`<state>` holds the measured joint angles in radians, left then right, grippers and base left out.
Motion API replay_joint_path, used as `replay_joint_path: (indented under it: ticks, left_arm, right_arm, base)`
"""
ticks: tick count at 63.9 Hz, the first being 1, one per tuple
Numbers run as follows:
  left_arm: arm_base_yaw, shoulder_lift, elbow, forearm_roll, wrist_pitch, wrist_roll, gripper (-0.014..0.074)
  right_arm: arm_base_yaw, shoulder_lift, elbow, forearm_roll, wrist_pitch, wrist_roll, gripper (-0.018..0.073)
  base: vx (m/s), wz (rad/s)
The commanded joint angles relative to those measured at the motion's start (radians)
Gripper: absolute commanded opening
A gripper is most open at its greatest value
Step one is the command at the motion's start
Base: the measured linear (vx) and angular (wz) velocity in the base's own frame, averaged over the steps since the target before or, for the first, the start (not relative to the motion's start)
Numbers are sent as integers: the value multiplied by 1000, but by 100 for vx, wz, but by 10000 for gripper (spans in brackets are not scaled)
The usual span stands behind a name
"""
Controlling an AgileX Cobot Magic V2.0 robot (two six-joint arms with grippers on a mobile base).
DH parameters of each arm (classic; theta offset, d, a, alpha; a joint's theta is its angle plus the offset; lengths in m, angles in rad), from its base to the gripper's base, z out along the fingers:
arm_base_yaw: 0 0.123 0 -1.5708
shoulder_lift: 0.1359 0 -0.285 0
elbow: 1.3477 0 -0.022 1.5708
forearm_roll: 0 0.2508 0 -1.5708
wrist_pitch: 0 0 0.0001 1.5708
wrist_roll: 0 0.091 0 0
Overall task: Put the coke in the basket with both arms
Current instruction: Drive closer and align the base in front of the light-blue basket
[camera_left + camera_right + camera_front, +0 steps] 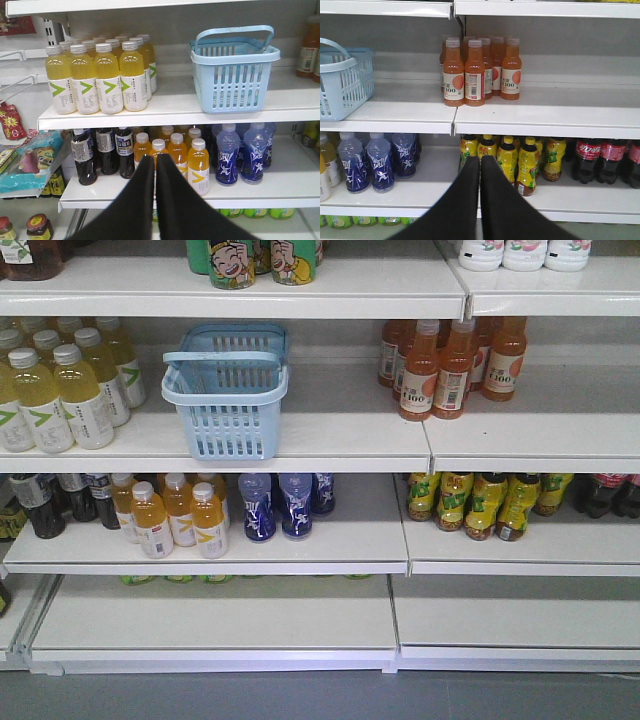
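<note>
left tool [154,162] fingers pressed together, empty | right tool [480,161] same | coke [588,159] on lower shelf [570,197], far right, tops in shadow, end bottle cut by frame | basket [228,425] upright on middle shelf [340,420]

The middle shelf [340,440] carries pale yellow bottles [60,390] with white labels at its left end and orange bottles [450,365] in a cluster towards its right. On the shelf just below it stand, from left to right, dark bottles [50,500], amber bottles [175,515], blue bottles [280,502] and yellow-green bottles [480,502]. On the shelf above it are cartoon-face cans [250,262] and, further right, white bottles [520,252]. Left of and lower than the middle shelf lie snack packs [30,160] and small jars [37,225].
</note>
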<state>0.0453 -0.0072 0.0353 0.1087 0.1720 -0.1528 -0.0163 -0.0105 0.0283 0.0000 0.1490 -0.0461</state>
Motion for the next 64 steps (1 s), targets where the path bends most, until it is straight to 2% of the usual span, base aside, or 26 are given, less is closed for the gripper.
replay_joint_path:
  ticks: [1,64]
  left_arm:
    - [-7,-18,-33,-2,-72,-2,-6]
    - [-7,-18,-33,-2,-72,-2,-6]
  right_arm:
    - [-2,-13,6,0,-75,-9,-2]
    - [-2,-13,6,0,-76,-9,-2]
  base:
    - [13,0]
    - [7,-1]
